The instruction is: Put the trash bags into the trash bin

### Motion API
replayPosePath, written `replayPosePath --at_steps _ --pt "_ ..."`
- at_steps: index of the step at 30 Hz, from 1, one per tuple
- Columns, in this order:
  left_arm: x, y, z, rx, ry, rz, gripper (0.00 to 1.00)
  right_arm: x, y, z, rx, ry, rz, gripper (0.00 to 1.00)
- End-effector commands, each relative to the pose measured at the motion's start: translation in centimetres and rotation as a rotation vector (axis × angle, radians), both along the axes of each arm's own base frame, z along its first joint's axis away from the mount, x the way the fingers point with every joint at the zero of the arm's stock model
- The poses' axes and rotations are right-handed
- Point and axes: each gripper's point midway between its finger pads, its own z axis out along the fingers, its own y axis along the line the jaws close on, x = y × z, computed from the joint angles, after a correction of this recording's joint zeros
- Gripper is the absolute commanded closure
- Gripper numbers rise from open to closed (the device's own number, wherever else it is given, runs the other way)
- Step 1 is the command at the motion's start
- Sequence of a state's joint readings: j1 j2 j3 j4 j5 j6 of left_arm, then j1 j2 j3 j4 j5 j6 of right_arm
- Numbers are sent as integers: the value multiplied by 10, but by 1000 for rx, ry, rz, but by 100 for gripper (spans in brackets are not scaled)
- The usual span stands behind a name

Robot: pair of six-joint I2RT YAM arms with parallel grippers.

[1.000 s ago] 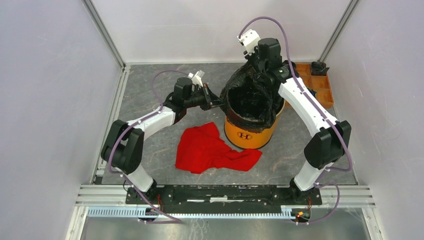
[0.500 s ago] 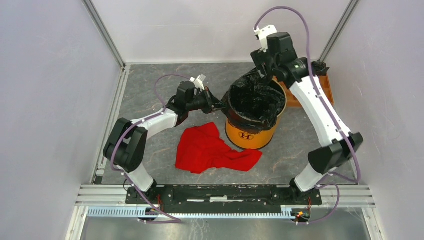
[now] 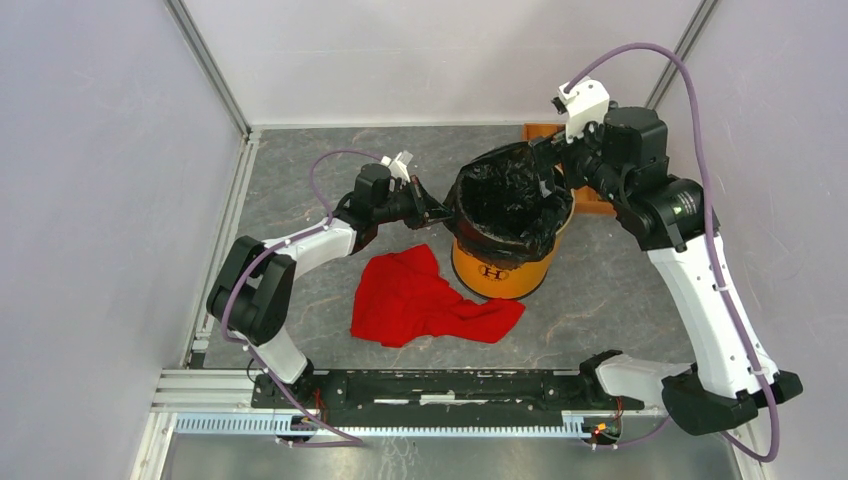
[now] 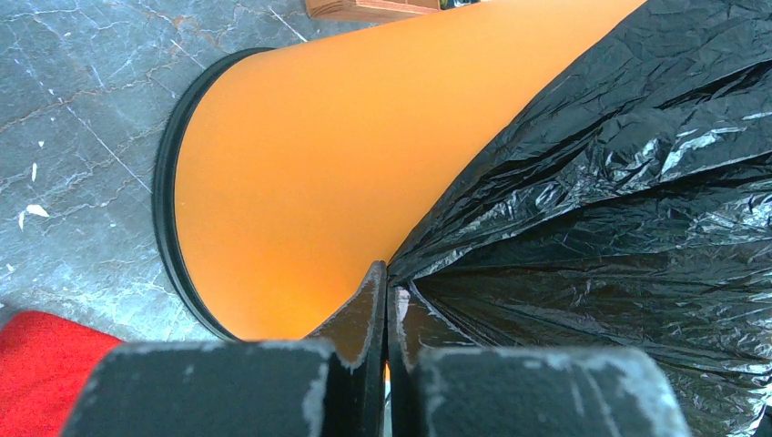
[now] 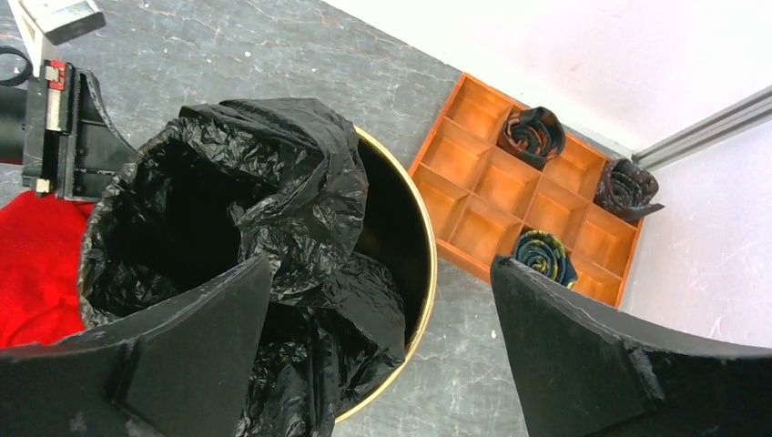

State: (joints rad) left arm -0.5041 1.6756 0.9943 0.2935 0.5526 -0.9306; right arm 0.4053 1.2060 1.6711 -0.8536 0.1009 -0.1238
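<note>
Black bag (image 3: 505, 205) edge in left fingers (image 4: 369, 309), outside bin (image 3: 495, 272).

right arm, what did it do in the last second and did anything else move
The right gripper opened, let go of the trash bag's far right edge and drew back to the right, off the trash bin. The left gripper stayed shut on the bag's left edge; bin and red cloth did not move.

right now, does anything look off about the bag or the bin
Yes. The trash bag is only half fitted. It drapes over the left side of the trash bin, where the left gripper pinches its edge. On the right, the gold rim shows bare and the plastic slumps inside.
</note>
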Motion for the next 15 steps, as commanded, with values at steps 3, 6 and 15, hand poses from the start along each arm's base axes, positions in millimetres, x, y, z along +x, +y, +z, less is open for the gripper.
replayPosePath --at_steps 3,6,15 --pt "-10 -9 11 -40 -2 -42 98 -22 2 -30 7 109 40 2" --pt "-10 -8 12 -37 -4 -43 98 -46 7 -40 61 130 89 2" --pt "-12 -8 17 -40 -9 -48 98 -52 -27 -80 21 147 -97 32"
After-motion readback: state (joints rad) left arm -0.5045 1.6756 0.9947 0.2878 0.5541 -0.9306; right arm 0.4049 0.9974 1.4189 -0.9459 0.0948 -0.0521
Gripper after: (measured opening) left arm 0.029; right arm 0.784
